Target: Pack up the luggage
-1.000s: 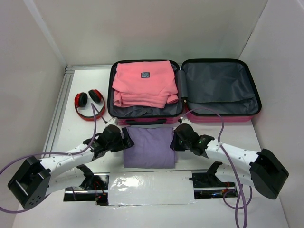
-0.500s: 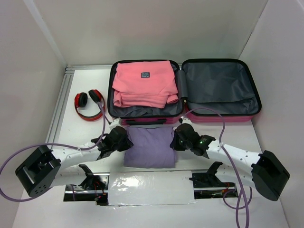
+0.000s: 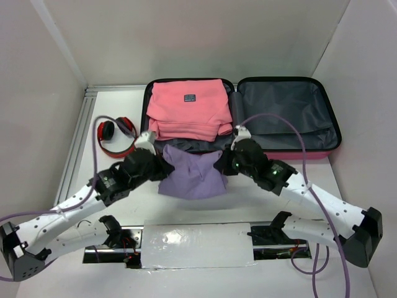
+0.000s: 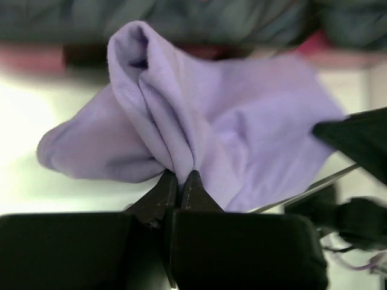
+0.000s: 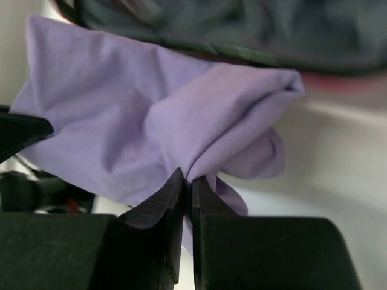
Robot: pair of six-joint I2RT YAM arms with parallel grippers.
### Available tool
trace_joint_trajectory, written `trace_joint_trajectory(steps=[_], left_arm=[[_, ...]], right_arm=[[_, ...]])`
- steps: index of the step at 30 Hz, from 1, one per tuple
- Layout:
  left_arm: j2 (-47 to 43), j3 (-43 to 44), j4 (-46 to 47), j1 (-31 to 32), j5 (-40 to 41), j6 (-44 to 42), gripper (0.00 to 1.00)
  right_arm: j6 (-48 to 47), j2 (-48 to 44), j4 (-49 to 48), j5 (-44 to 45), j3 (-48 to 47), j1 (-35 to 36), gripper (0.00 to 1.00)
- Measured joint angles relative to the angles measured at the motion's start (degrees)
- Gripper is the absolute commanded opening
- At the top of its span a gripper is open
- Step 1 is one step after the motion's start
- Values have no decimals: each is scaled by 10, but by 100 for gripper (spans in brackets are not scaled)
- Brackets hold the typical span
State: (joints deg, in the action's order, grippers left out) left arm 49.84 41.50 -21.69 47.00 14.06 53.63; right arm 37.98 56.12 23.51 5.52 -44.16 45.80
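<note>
Luggage (image 3: 285, 108): lying open, directly behind the purple shirt (image 3: 191, 177). Left gripper (image 4: 179, 181): closed tight, pinching shirt's left edge. Right gripper (image 5: 187, 181): closed tight, pinching shirt's right edge. Shirt bunched between them.

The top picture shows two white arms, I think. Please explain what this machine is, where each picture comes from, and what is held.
It is a robot: two white arms bolted to a table, each ending in a two-finger gripper. The top picture comes from a fixed camera above; the other two from a camera on each wrist. On the table lie an open suitcase, a pink garment in its left half, and red headphones beside it. The left gripper and the right gripper are shut, each pinching one side of a purple cloth in front of the suitcase.
</note>
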Motion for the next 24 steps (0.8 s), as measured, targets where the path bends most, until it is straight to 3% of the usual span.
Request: trace_joint_trajectory(steps=[5, 12, 18, 24], left_arm=[[43, 191, -35, -45, 10, -70, 0], [206, 447, -30, -214, -43, -160, 0], [369, 538, 15, -309, -134, -179, 0], [557, 588, 58, -340, -190, -189, 0]], right_arm=[[-51, 51, 32, 9, -191, -8, 0], [-132, 213, 28, -37, -446, -119, 0], [-170, 376, -4, -118, -555, -244, 0], [-191, 549, -27, -206, -597, -306, 0]])
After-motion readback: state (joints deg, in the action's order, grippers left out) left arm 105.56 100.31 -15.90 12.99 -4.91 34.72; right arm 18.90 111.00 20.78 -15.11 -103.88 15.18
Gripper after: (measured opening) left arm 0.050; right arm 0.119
